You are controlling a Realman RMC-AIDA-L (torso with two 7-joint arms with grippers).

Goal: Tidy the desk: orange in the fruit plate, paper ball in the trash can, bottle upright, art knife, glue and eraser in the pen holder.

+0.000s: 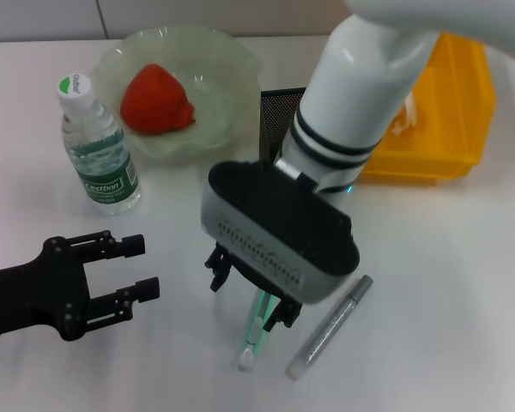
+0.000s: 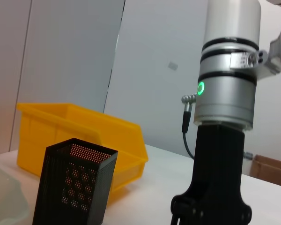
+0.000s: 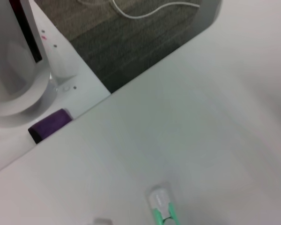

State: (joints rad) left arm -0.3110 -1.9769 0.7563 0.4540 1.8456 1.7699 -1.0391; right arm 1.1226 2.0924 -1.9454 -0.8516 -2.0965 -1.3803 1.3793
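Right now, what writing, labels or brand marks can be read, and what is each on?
"Cestbon": label of the water bottle, head view.
Small print below it: too small to read.
Bottle cap: green mark, unreadable.
Nothing else carries legible writing.

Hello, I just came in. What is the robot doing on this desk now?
It is tidying the desk. The right gripper is down over a green-and-white tool, probably the art knife, with its open jaws still above it. A grey glue stick lies just beside it on the desk. The left gripper waits open near the front edge. The bottle already stands upright, a red-orange fruit is in the plate, and the black mesh pen holder stands before the yellow bin.
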